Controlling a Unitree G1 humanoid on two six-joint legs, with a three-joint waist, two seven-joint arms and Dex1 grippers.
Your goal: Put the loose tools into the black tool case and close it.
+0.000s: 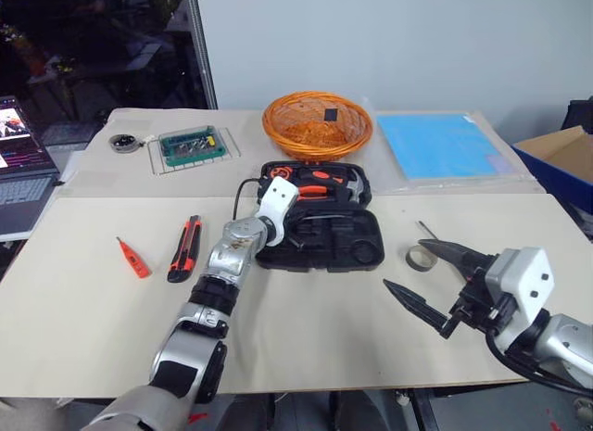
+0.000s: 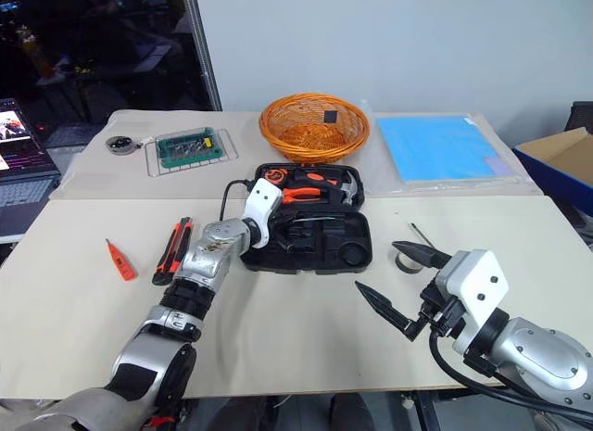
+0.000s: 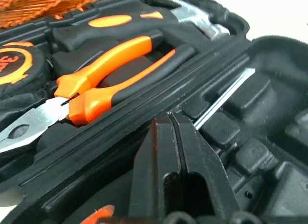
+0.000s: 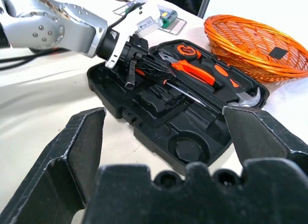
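Reaching into black tool case [image 1: 320, 229], left gripper [image 3: 171, 137] clamped.

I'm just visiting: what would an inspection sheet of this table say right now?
Surface: beige table.
Job's things: black tool case lies open, pliers and hammer seated; long screwdriver in a slot at the left hand; utility knife and small red screwdriver loose.
Clutter: orange basket, tape roll, clear tray, blue sheet.
Hands: left hand shut, over the case; right hand open, holding nothing.
Cables: black cable by left wrist.
Surroundings: laptop, cardboard box.
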